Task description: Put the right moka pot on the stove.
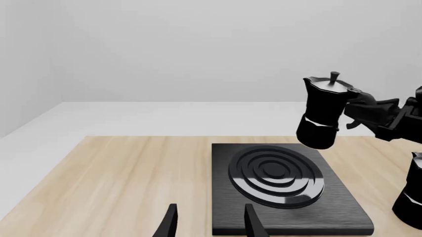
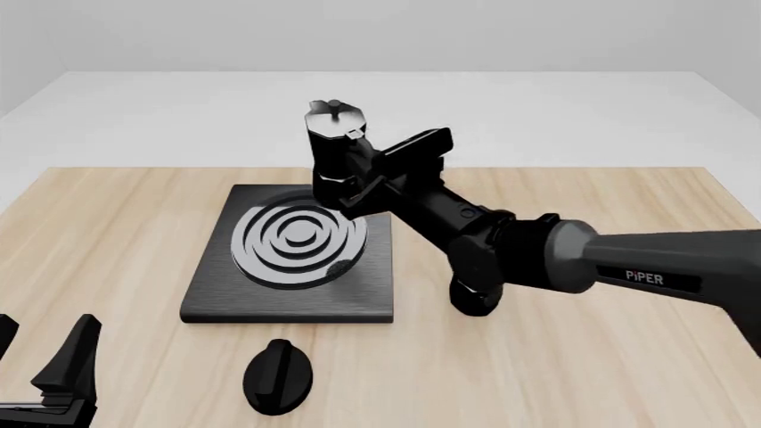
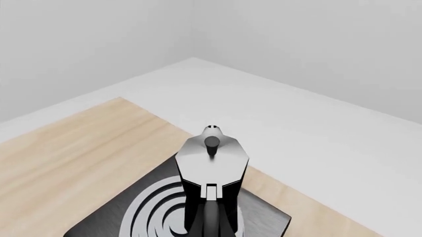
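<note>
My right gripper (image 2: 371, 175) is shut on the curved handle of the black faceted moka pot (image 2: 335, 153) with the grey-silver lid. It holds the pot in the air, slightly tilted, over the far right part of the stove (image 2: 226, 294). The stove is a flat black slab with silver-grey burner rings. The left wrist view shows the pot (image 1: 321, 114) clear of the stove (image 1: 343, 197), with the right gripper (image 1: 366, 111) behind its handle. The right wrist view looks down on the pot's lid (image 3: 212, 155) over the burner rings (image 3: 153, 217). My left gripper (image 2: 43, 361) is open and empty at the near left.
A second black moka pot (image 1: 411, 193) stands on the table right of the stove; in the front view it (image 2: 476, 299) is mostly hidden behind my right arm. A small black oval knob (image 2: 277, 376) lies on the table in front of the stove.
</note>
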Robot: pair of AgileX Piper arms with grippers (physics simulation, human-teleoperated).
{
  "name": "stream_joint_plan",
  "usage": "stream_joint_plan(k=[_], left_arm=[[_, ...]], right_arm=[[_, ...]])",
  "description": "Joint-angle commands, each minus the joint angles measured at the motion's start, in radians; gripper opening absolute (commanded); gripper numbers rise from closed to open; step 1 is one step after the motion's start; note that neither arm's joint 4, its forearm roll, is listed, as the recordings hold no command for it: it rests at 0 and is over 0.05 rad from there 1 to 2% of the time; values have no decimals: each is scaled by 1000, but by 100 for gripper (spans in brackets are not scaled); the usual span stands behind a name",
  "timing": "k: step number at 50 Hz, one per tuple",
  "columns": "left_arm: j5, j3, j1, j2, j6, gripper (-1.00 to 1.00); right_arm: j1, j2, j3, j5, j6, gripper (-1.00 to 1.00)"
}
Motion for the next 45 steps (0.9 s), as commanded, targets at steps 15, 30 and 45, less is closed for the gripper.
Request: stream_joint_plan(k=[15, 30, 45], left_arm=[[0, 0, 0, 0, 0, 100], [0, 0, 0, 0, 0, 100], [0, 0, 0, 0, 0, 100]], right_arm=[[27, 169, -177, -18, 6, -100], [38, 252, -245, -14, 16, -100], [49, 331, -294, -6, 28, -100]])
